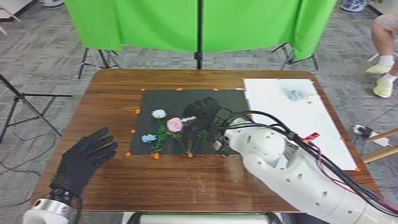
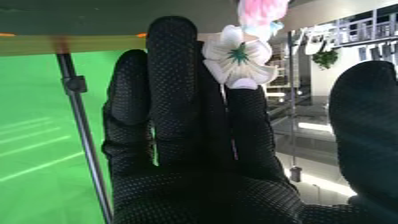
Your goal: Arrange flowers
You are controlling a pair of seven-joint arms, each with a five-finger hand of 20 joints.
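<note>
In the head view my right hand [image 1: 204, 114] is over the black mat [image 1: 164, 97], just right of a pink flower [image 1: 175, 124] and a small white flower [image 1: 188, 119]. Farther left on the mat are a pale flower [image 1: 159, 114] and a blue flower [image 1: 149, 138] with green stems. My left hand [image 1: 83, 152] is at the table's left side, its fingers straight. In the right wrist view my right hand [image 2: 191, 150] has straight fingers and the thumb apart; a white flower [image 2: 229, 55] overlaps the fingertips, with a pink flower [image 2: 263, 11] beyond it. Whether they touch, I cannot tell.
A white sheet [image 1: 271, 100] covers the table's right part, with a pale blue flower [image 1: 298, 93] near its far end. Orange marks edge both the mat and the sheet. Behind the brown table [image 1: 115, 80] hangs a green cloth [image 1: 147, 25] on stands.
</note>
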